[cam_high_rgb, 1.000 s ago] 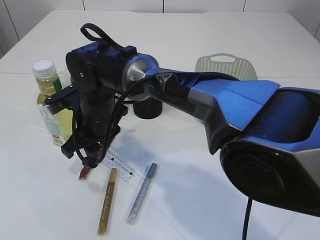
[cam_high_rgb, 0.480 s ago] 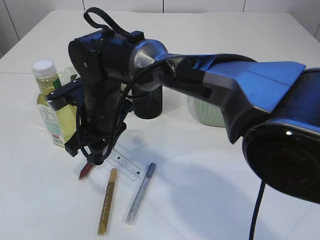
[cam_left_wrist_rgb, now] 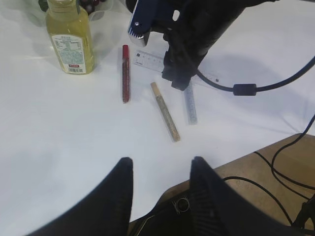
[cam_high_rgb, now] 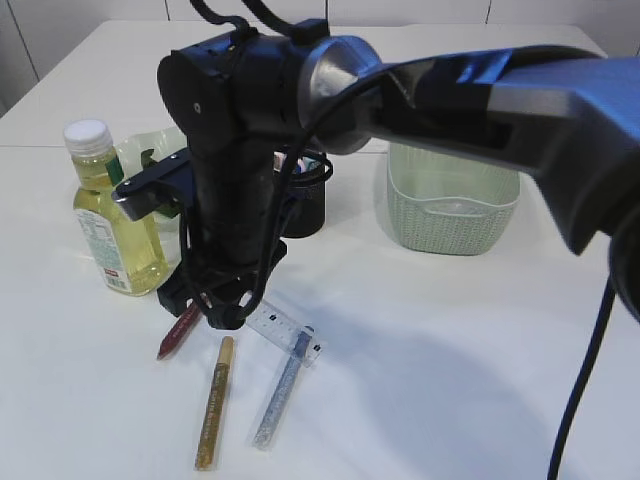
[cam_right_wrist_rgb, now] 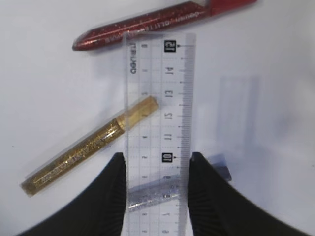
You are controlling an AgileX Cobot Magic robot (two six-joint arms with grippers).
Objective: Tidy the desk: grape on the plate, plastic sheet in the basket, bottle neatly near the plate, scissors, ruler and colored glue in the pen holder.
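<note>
The right gripper [cam_right_wrist_rgb: 153,189] holds the clear ruler [cam_right_wrist_rgb: 158,113] by its edges, one jaw on each long side, the ruler's far end reaching out over the desk. In the exterior view the ruler [cam_high_rgb: 283,334] tilts up from the table [cam_high_rgb: 450,380] under the gripper, so it is judged lifted and bound for the pen holder. The left gripper [cam_left_wrist_rgb: 160,189] hangs apart over bare table with its jaws spread and nothing between them.

Below the ruler lie three colored glue pens: the red glue [cam_right_wrist_rgb: 162,22], the gold glue [cam_right_wrist_rgb: 88,145] and the silver glue [cam_right_wrist_rgb: 157,194], which shows through the clear plastic. None is yet stowed.

Further out stand the bottle [cam_high_rgb: 108,215], beside the plate [cam_high_rgb: 140,150], the dark pen holder [cam_high_rgb: 305,195] behind the arm, and the green basket [cam_high_rgb: 455,200]. Dark fruit, probably the grape [cam_left_wrist_rgb: 91,5], shows at the top edge of the left wrist view, apparently on the plate. Scissors and plastic sheet cannot be made out; something stands in the pen holder but is too hidden to name.

Legible writing: centimetre figures on the ruler, including 10, 12, 13, 14 and 15. Print on the red glue and the bottle's label is too small to read.
</note>
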